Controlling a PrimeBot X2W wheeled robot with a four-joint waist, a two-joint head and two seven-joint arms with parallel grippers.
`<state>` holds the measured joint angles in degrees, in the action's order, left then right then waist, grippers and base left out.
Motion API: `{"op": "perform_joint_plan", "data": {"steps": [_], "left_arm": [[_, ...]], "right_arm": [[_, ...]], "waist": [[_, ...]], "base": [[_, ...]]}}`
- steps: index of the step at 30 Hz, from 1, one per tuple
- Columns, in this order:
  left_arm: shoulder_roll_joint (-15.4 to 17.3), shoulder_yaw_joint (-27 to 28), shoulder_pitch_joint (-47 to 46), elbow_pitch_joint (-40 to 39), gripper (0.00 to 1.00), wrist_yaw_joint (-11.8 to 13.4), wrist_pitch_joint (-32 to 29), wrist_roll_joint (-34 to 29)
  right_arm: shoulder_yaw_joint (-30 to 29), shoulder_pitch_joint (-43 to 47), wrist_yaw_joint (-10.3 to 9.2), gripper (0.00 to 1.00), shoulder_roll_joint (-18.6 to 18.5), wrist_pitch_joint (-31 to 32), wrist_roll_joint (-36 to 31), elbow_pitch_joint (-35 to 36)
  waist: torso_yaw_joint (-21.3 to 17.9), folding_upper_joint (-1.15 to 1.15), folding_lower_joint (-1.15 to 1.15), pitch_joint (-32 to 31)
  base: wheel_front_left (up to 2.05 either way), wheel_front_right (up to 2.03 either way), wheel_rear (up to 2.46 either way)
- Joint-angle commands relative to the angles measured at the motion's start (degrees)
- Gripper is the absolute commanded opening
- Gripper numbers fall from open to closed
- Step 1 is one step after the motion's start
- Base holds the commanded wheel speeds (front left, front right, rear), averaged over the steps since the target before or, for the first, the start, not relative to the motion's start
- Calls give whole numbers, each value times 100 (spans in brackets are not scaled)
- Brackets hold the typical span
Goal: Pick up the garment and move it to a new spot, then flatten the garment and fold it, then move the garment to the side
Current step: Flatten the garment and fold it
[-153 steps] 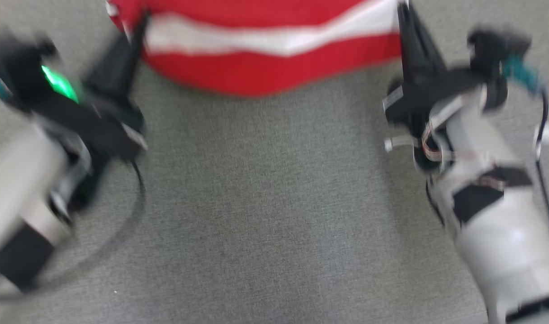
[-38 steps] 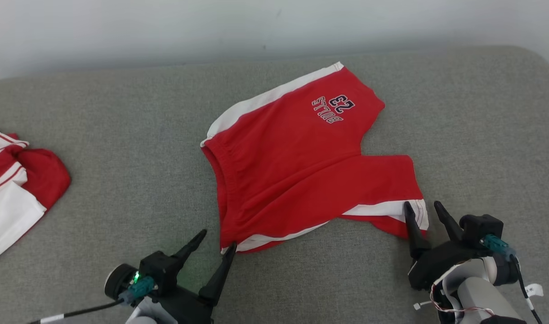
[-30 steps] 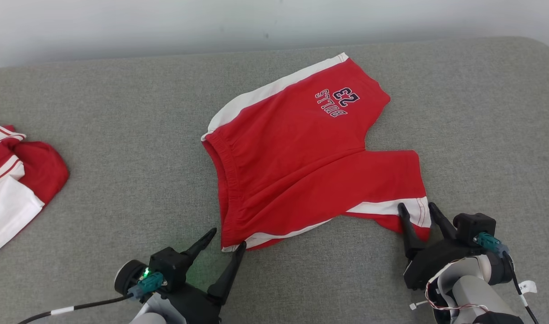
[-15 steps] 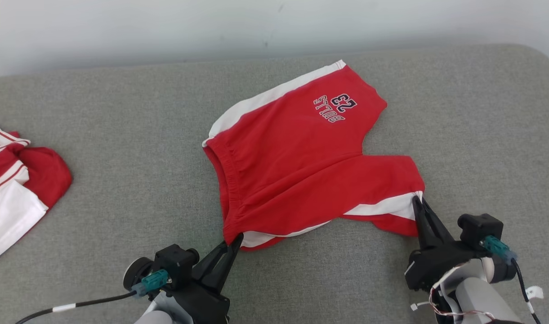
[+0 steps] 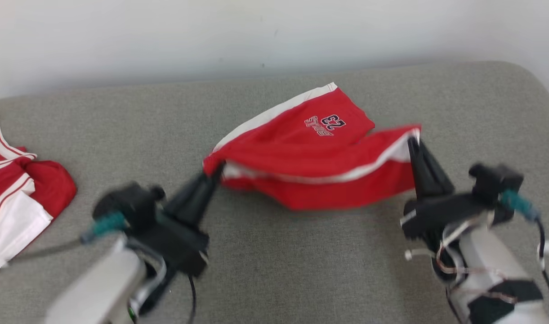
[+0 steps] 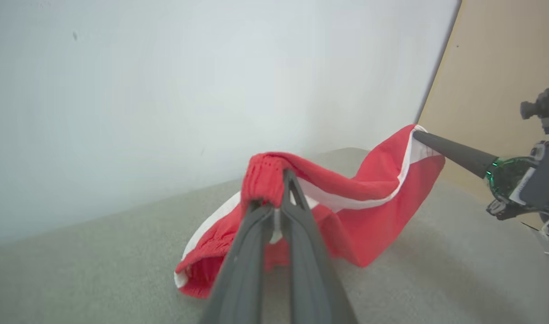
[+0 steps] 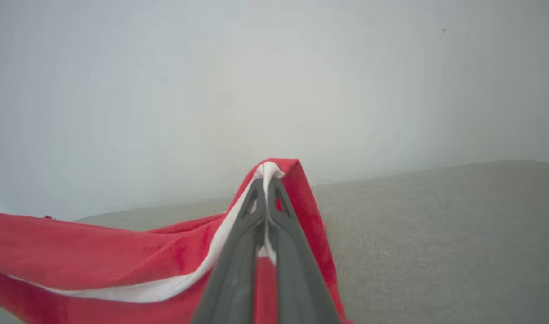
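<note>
Though blurred, clearly 2 grips on 1 red garment (image 5: 319, 180): L gripper (image 5: 215, 171) clamped tight on waistband corner, R gripper (image 5: 413, 143) clamped on leg hem. Near edge raised off grey cushion (image 5: 278, 261), far leg resting on it. 1 more red-white garment (image 5: 18, 198) far left.

We find open grey cushion (image 5: 301, 270) near us, in the middle. The raised shorts (image 5: 319, 180) span across farther in, the wall (image 5: 166, 36) closes the far side, and another red garment (image 5: 40, 189) occupies the left.

Even, bright, soft light; motion blur on both arms; faint shadows
</note>
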<state>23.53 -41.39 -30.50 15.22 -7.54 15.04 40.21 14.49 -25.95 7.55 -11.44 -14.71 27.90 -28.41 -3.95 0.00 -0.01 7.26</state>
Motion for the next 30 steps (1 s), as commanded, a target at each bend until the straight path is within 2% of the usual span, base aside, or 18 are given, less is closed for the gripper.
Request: {"op": "perform_joint_plan", "data": {"steps": [1,5,10,11,12,15,16,21,26,30], "left_arm": [[228,-95,-532,-79,0,10,21,306],[710,-494,-1869,-128,0,10,-141,916],[1183,-827,-3793,40,0,10,-556,1600],[1256,-905,-4189,75,0,10,-656,1695],[1256,-905,-4189,75,0,10,-656,1695],[1453,-1087,-5389,192,0,11,-957,1963],[1479,-1112,-6141,333,0,11,-1053,2193],[1400,-1371,-7628,677,0,11,-1202,2426],[1322,-1669,-8614,1131,0,11,-1190,2640],[1243,-1972,-9061,1406,0,11,-1093,2796]], "right_arm": [[63,-409,-13,0,-49,117,219,69],[106,-1406,-13,0,-97,379,484,53],[-66,-2989,-13,0,55,742,659,-224],[-138,-3332,-13,0,94,813,698,-308],[-138,-3332,-13,0,94,813,698,-308],[-309,-4402,-13,0,252,1011,670,-557],[-452,-5121,-13,0,337,1099,601,-780],[-670,-6694,-13,0,569,1101,443,-1419],[-830,-7762,-13,0,670,919,245,-2079],[-930,-8204,-13,0,711,731,126,-2520]], "waist": [[-34,0,1,139],[-87,0,1,586],[-186,0,1,1444],[-209,0,1,1638],[-209,0,1,1638],[-313,0,1,2237],[-379,0,1,2586],[-560,0,1,3175],[-743,0,1,3438],[-814,0,1,3552]], "base": [[0,0,0],[0,0,0],[0,0,0],[0,0,0],[0,0,0],[0,0,0],[0,0,0],[0,0,0],[0,0,0],[0,0,0]]}}
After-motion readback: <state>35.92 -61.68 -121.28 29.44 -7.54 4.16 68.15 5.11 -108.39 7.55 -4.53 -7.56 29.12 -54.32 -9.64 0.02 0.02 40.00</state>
